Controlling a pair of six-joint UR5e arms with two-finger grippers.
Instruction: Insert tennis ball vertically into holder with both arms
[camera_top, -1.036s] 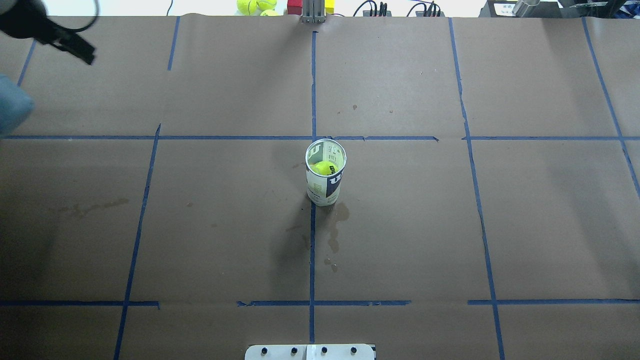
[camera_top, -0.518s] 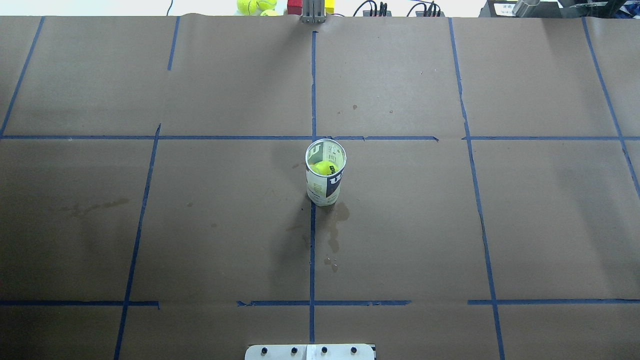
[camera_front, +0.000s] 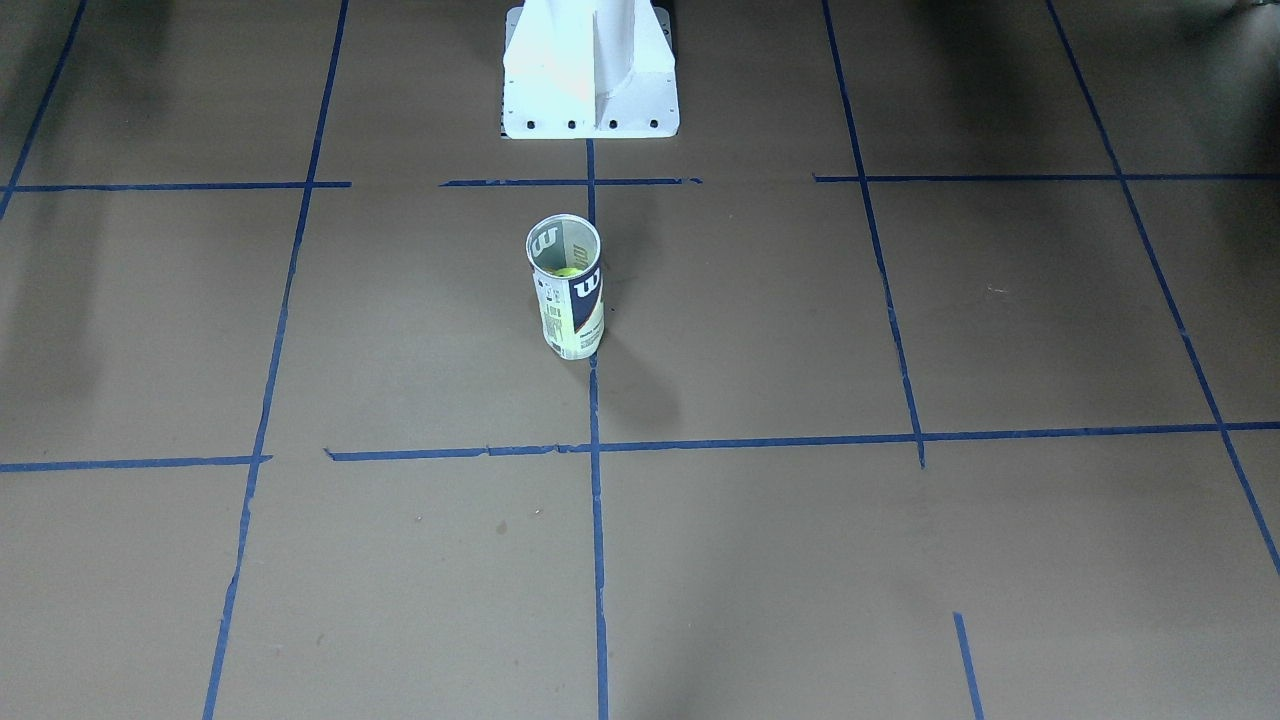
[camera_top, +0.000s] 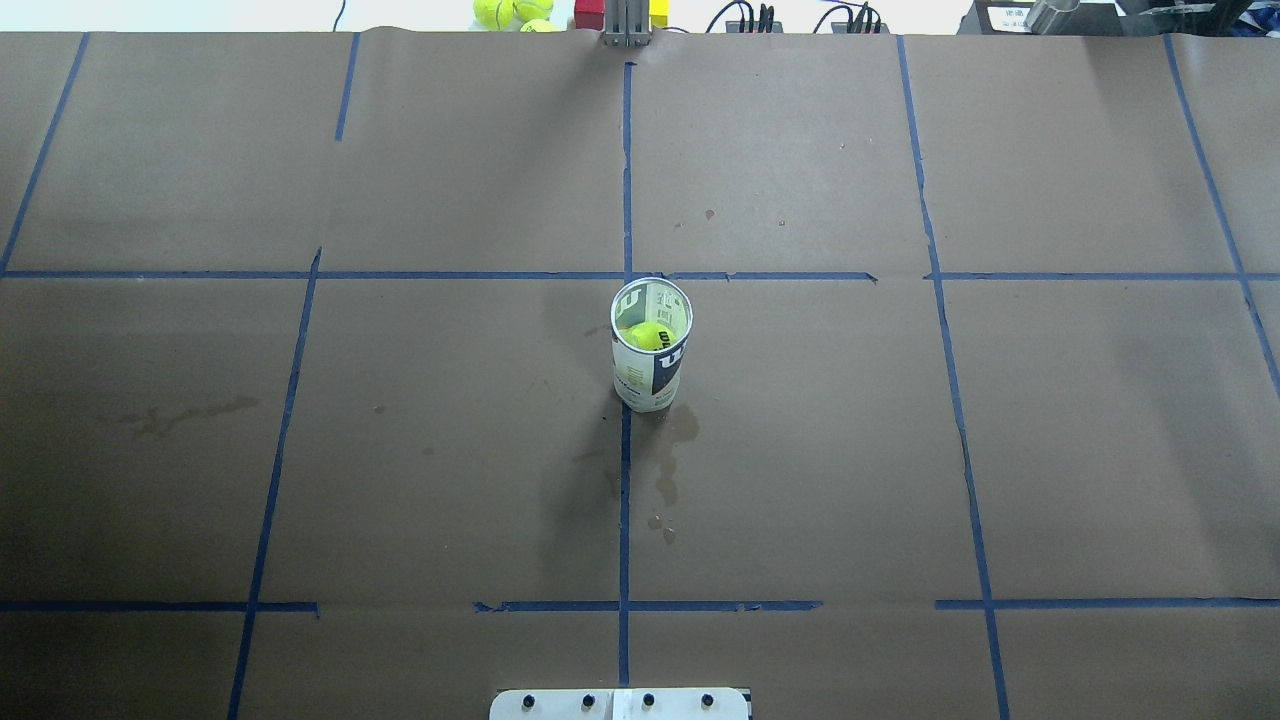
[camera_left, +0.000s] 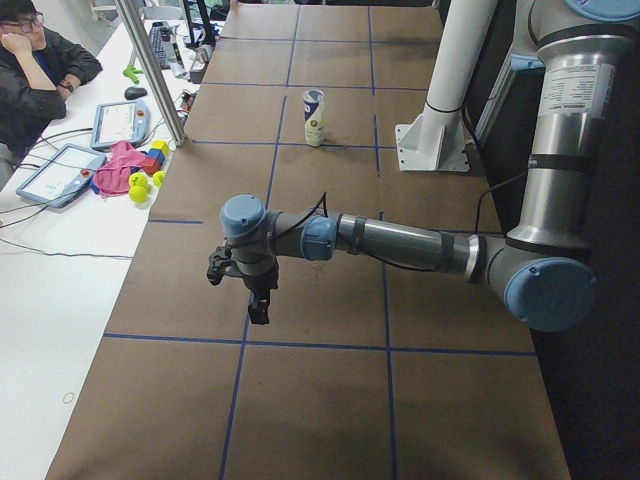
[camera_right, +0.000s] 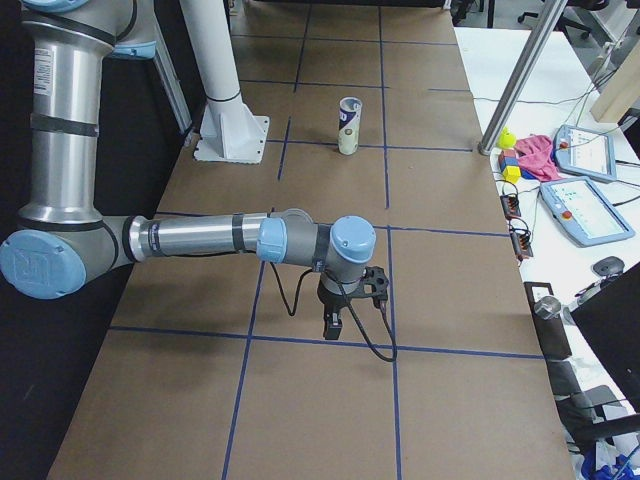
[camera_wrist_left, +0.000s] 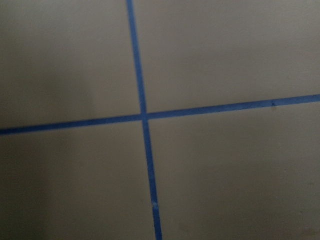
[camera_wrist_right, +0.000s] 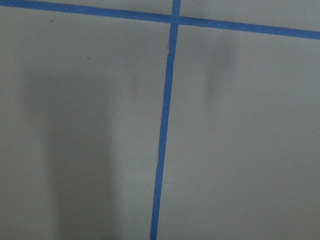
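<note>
The holder (camera_top: 651, 345) stands upright near the table's middle, its open mouth facing up, and it also shows from across the table as the holder (camera_front: 566, 285). A yellow tennis ball (camera_top: 648, 336) sits inside it. Neither arm is near it. My left gripper (camera_left: 258, 303) shows only in the exterior left view, hanging low over the brown paper far from the holder (camera_left: 314, 117). My right gripper (camera_right: 333, 322) shows only in the exterior right view, likewise far from the holder (camera_right: 349, 125). Whether either gripper is open or shut I cannot tell. Both wrist views show only paper and blue tape.
The white pedestal base (camera_front: 590, 70) stands behind the holder on the robot's side. Spare tennis balls (camera_top: 510, 12), coloured blocks and a metal post (camera_top: 625, 25) lie along the far edge. A person (camera_left: 30, 70) sits at a side desk with tablets.
A second ago my left gripper showed at the overhead view's upper left corner; it has since moved out of that view. The holder and ball have not moved.
</note>
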